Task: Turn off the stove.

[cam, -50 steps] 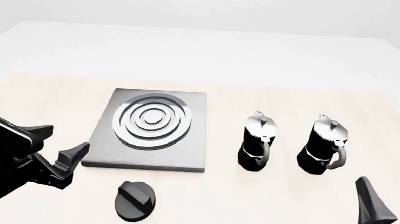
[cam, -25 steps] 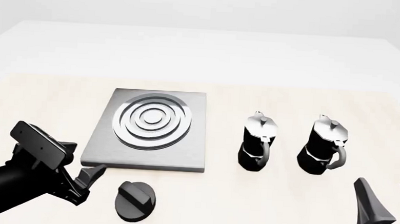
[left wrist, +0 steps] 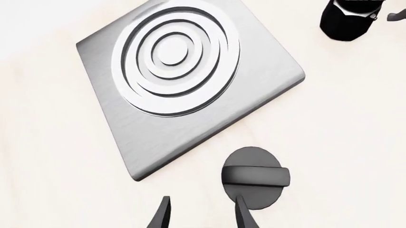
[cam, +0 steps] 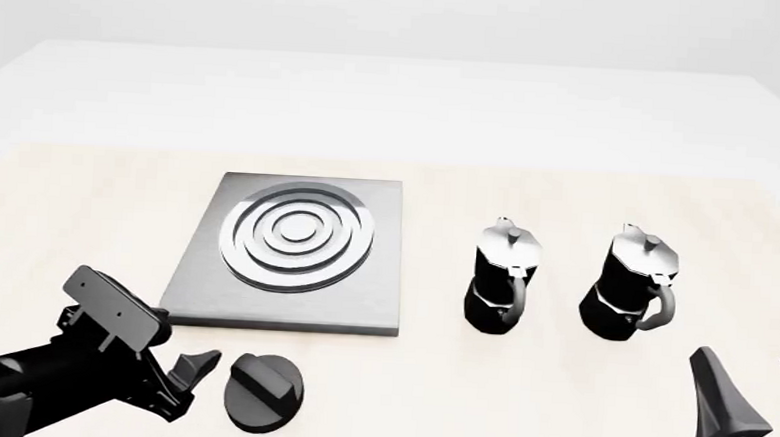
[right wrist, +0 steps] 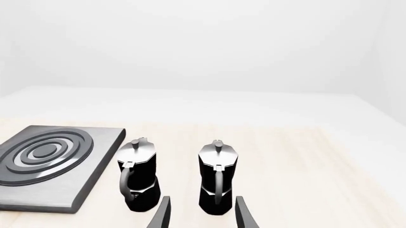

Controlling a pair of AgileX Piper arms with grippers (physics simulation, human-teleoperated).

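The stove point(cam: 375, 300) is a flat grey slab with shiny ring burners, lying left of centre on the table. Its round black knob point(cam: 265, 392) with a raised bar lies on the table just in front of the slab. My left gripper point(cam: 188, 380) is open, low and right beside the knob on its left. In the left wrist view the knob point(left wrist: 256, 176) lies ahead of the left gripper point(left wrist: 201, 216), with one fingertip point(left wrist: 241, 211) over the knob's near rim. My right gripper point(cam: 760, 383) stands open at the front right, holding nothing.
Two black-and-silver moka pots point(cam: 502, 277) point(cam: 631, 286) stand upright right of the stove, handles facing front. The right wrist view shows both pots point(right wrist: 138, 175) point(right wrist: 217, 178) just ahead of the right gripper point(right wrist: 199, 216), the stove point(right wrist: 95, 164) to their left.
My left arm has swung right and down from the table's left side to beside the knob. The right arm, pots and stove have stayed put.
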